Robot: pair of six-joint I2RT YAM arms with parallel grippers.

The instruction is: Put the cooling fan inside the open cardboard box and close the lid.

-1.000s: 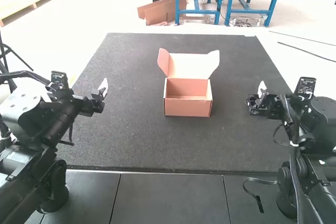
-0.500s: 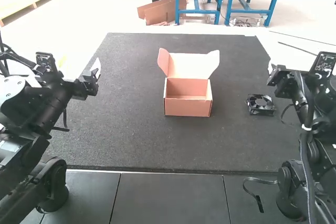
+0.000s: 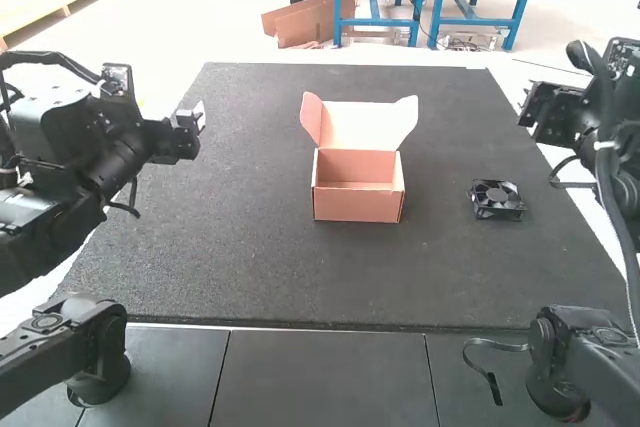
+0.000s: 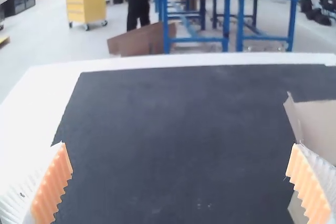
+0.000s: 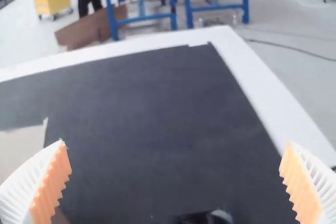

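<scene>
The small black square cooling fan (image 3: 497,199) is left lying near the open brown cardboard box (image 3: 358,182). The left claw (image 4: 177,179) and right claw (image 5: 172,182) are pulled back, wide open and empty. Nothing is packed yet.

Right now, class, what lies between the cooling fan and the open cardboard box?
In the high view, the black mat between the cooling fan and the cardboard box is bare.

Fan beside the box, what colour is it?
The fan is black, seen best in the high view.
</scene>
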